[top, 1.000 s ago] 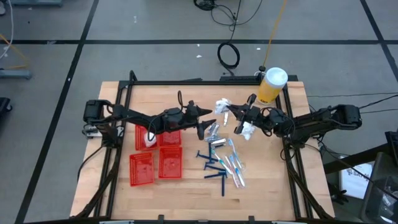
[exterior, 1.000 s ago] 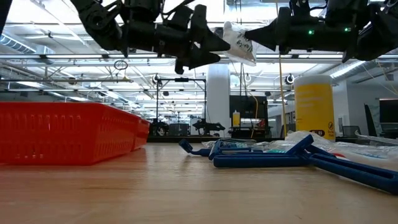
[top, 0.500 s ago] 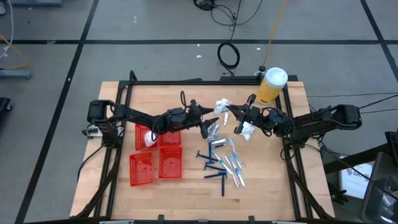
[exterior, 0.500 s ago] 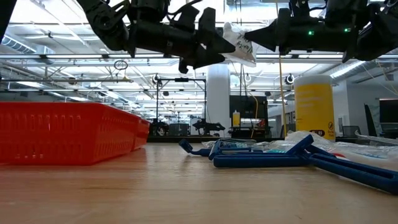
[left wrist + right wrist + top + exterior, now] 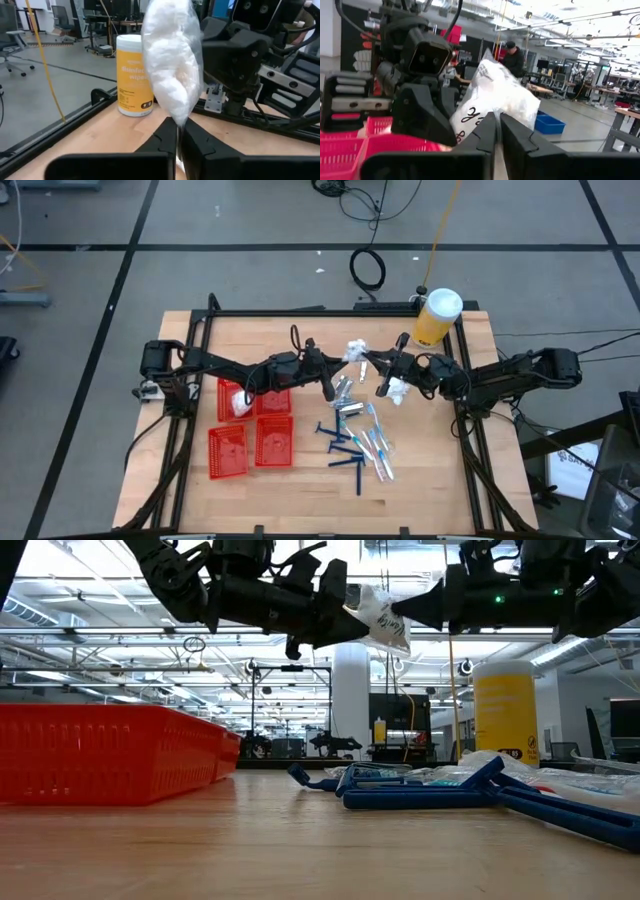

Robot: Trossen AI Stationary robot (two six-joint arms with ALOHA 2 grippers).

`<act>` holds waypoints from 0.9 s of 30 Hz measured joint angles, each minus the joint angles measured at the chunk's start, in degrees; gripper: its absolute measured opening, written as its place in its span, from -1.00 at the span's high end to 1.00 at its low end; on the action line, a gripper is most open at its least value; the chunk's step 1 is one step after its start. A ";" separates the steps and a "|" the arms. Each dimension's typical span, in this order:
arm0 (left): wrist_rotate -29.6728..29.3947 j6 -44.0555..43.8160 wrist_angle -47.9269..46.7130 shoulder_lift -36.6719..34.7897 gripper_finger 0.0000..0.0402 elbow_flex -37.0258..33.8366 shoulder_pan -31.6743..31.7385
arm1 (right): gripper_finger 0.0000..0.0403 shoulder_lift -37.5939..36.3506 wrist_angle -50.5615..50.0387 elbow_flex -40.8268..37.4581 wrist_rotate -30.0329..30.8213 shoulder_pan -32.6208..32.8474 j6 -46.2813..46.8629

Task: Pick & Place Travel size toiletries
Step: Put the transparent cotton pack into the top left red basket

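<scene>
A white packet [image 5: 355, 349] in clear wrap hangs in the air over the middle of the table, also in the low view [image 5: 378, 616]. My left gripper [image 5: 344, 361] comes at it from the table's left and is shut on it. My right gripper [image 5: 368, 357] comes from the right and is shut on it as well. The other travel size toiletries, dark blue razors [image 5: 345, 452], wrapped toothbrushes [image 5: 376, 442] and silver tubes [image 5: 345, 402], lie flat in a heap on the wood below. My left gripper pinches the packet's thin wrap edge [image 5: 178, 121] between its two fingers, coming roughly level from the table's left. The packet's white bulk [image 5: 172, 65] stands beyond the fingertips, clear of the table. My right gripper pinches the packet's opposite wrap edge [image 5: 496, 116] between its two fingers, roughly level from the table's right. The packet is lifted clear, held between the two grippers.
Several red mesh baskets [image 5: 250, 435] stand at the left; one holds a white packet [image 5: 238, 403]. A yellow white-lidded jar [image 5: 436, 317] stands at the far right corner. Another white packet [image 5: 398, 389] lies under the right arm. Bare wood lies near the front edge.
My left gripper has moved a little toward the table's right, up to the packet that my right gripper holds in the air, and has shut on its near edge. The packet has tipped slightly between the two grippers.
</scene>
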 joint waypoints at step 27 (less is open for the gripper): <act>-27.91 -30.75 -83.70 -35.76 1.00 0.04 -11.54 | -0.32 -20.12 -37.14 0.00 9.46 -0.04 7.70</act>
